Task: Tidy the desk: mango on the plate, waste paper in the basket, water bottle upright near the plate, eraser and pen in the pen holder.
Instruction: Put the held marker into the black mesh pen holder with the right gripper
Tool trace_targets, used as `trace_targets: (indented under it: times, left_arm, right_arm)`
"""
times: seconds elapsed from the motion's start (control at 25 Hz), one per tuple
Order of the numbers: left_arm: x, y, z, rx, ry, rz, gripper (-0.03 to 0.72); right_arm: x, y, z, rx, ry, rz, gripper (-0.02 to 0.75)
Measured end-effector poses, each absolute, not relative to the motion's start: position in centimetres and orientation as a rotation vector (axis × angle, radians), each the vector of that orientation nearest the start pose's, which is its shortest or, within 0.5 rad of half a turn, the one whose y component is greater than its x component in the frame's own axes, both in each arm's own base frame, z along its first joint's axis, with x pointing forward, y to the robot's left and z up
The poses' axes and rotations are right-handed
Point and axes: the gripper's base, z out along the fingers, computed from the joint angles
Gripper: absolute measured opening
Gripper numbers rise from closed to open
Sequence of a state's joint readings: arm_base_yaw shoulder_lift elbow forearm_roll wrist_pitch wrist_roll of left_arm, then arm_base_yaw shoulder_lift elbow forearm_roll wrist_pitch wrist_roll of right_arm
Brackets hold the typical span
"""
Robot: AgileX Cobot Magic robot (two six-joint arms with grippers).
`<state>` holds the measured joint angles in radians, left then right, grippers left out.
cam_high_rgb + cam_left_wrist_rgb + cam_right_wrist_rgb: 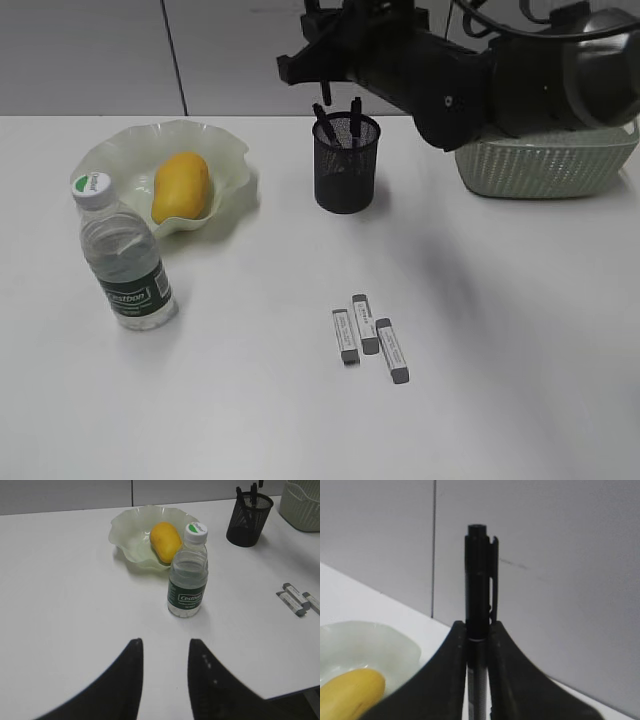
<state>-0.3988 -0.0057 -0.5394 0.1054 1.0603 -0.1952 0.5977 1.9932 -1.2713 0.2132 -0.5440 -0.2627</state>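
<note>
My right gripper [477, 625] is shut on a black pen [479, 580], held upright with its clipped cap above the fingers. In the exterior view that gripper [338, 70] hangs just over the black mesh pen holder [346, 175], and two dark pen shafts [355, 115] stick out of the holder's mouth. The mango [181, 186] lies in the wavy green plate [228, 150]. The water bottle [122, 255] stands upright in front of the plate. Three grey erasers [365, 323] lie on the desk [500, 330]. My left gripper [165, 642] is open over bare desk, short of the bottle [188, 577]. The waste paper is out of view.
The green basket [545, 165] stands at the back right, partly hidden behind my right arm [470, 80]. In the left wrist view the desk's near edge [295, 692] shows at the lower right, and the erasers [295, 602] lie right of the bottle.
</note>
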Motion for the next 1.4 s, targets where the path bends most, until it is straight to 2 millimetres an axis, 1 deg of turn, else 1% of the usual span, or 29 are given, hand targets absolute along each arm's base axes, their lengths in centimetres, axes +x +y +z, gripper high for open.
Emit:
trace_targets:
  times: [0.16, 0.24, 0.4, 0.56, 0.64, 0.68, 0.88, 1.0, 1.12, 1.16, 1.28, 1.32, 1.36, 1.4]
  left_arm:
    - [-0.7, 1.2, 28.8, 0.196, 1.994, -0.257, 0.23]
    - [-0.7, 1.2, 28.8, 0.196, 1.994, -0.257, 0.23]
    - [-0.7, 1.2, 28.8, 0.196, 1.994, -0.257, 0.23]
    - [-0.7, 1.2, 28.8, 0.196, 1.994, -0.257, 0.23]
    - [-0.7, 1.2, 28.8, 0.196, 1.994, -0.257, 0.23]
    - [-0.7, 1.2, 28.8, 0.196, 1.994, -0.257, 0.23]
    - [-0.7, 1.2, 28.8, 0.196, 1.994, -0.257, 0.23]
    - [-0.7, 1.2, 28.8, 0.196, 1.995, -0.257, 0.23]
    - [-0.7, 1.2, 28.8, 0.196, 1.995, -0.257, 0.229]
    - [-0.7, 1.2, 28.8, 0.196, 1.995, -0.257, 0.229]
    - [-0.7, 1.2, 28.8, 0.196, 1.995, -0.257, 0.229]
    - [-0.7, 1.2, 28.8, 0.196, 1.995, -0.257, 0.229]
    - [-0.7, 1.2, 28.8, 0.196, 1.995, -0.257, 0.229]
    - [-0.7, 1.2, 28.8, 0.196, 1.995, -0.257, 0.229]
  right_arm:
    - [39.4, 23.6, 21.4, -0.385, 1.576, 0.27, 0.102]
    - [39.9, 23.3, 20.2, -0.353, 1.593, 0.257, 0.102]
    - [40.3, 23.3, 17.6, -0.353, 1.647, 0.242, 0.102]
    - [40.4, 23.3, 16.3, -0.357, 1.675, 0.235, 0.107]
    - [40.4, 23.3, 16.0, -0.355, 1.696, 0.236, 0.143]
    - [40.4, 23.3, 15.9, -0.348, 1.709, 0.237, 0.174]
    - [40.4, 23.2, 15.8, -0.324, 1.737, 0.242, 0.359]
    - [40.1, 23.2, 16.9, -0.341, 1.77, 0.256, 0.439]
    - [39.0, 23.1, 19.6, -0.432, 1.845, 0.27, 0.462]
    - [38.4, 23.0, 21.1, -0.474, 1.863, 0.275, 0.464]
    - [35.7, 22.5, 25.0, -0.63, 1.972, 0.317, 0.465]
    - [34.6, 22.1, 26.3, -0.682, 2.017, 0.335, 0.465]
    - [33.3, 21.7, 27.4, -0.729, 2.067, 0.351, 0.465]
    - [32.2, 21.2, 28.1, -0.775, 2.124, 0.35, 0.465]
